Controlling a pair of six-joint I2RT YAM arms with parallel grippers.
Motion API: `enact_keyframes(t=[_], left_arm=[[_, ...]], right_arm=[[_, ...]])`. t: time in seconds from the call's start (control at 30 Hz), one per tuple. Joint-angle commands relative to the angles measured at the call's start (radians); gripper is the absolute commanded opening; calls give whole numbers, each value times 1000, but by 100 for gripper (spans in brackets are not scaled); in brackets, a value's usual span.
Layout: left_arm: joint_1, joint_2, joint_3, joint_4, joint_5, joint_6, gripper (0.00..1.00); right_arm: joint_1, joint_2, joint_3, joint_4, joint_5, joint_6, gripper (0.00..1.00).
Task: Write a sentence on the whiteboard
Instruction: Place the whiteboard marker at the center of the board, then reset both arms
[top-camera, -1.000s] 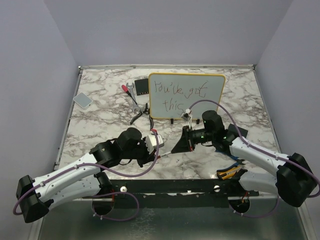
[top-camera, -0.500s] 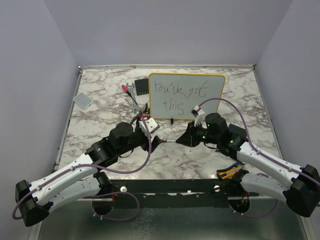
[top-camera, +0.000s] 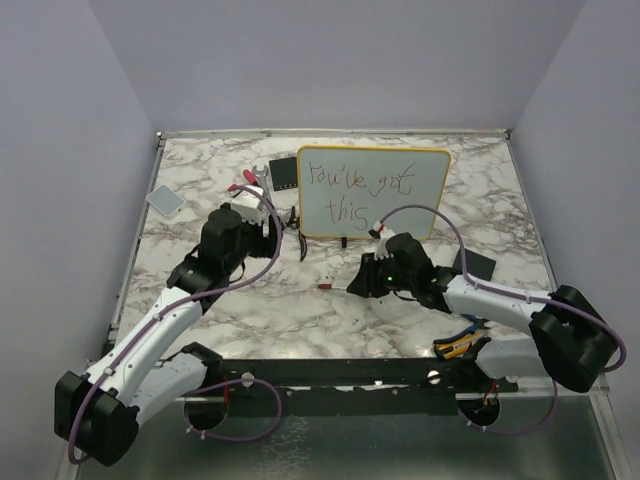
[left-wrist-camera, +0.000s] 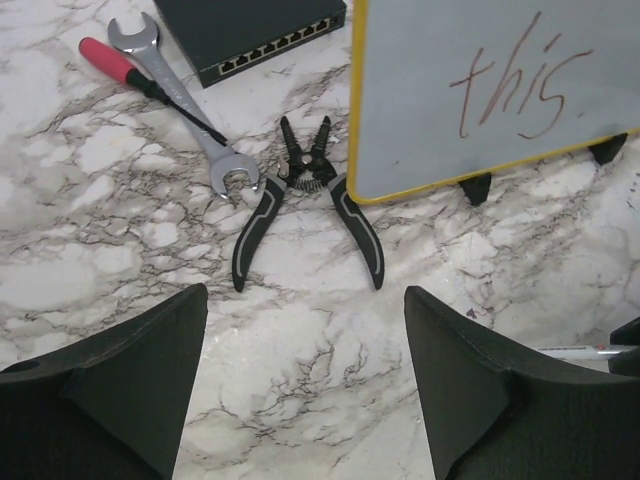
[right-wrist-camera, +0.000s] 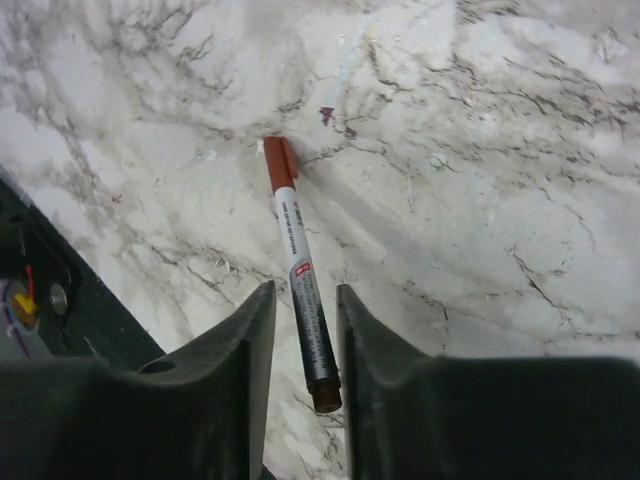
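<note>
Jaws of the left gripper (left-wrist-camera: 305, 300) are held wide apart, and only bare marble table (left-wrist-camera: 100, 210) is seen between the 2 fingers. Just beyond them, black-handled pliers (left-wrist-camera: 305, 215) are laid with handles spread toward the gripper, the head just beside the lower-left corner of the whiteboard (left-wrist-camera: 430, 60). Left of the pliers, a wrench (left-wrist-camera: 190, 110) is crossed by a red-handled screwdriver (left-wrist-camera: 110, 62), and a black box with a row of ports (left-wrist-camera: 250, 30) is set behind them. The right gripper (right-wrist-camera: 305, 288) is lowered over a marker (right-wrist-camera: 300, 270) with a red cap. The marker is framed by the 2 narrowly parted fingers with its cap pointed away from the wrist, and whether it is pinched or lies free cannot be told. The whiteboard is stood on its black feet at the far middle of the table, beyond both grippers. On it the sentence (top-camera: 358, 187) is written in 2 lines, "You've got" above "this".
</note>
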Motion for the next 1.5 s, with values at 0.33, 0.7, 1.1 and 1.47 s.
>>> enact_keyframes(t=[0.33,0.7,1.1,1.47], left_arm=[[173,4,37,-19,-114,-86,94],[308,-37,42,-26,-222,-118,99],[310,-212,29,20,-410,-106,99],[310,-234,29,20,-449,-110,99]], right_arm=[[-7,-83,64,-142,406,-26,99],[-359,-365,49,-261,433,-115,100],[-399,-716,-59,44,763,-373,100],[-398,-709,-52,26,834,-401,100]])
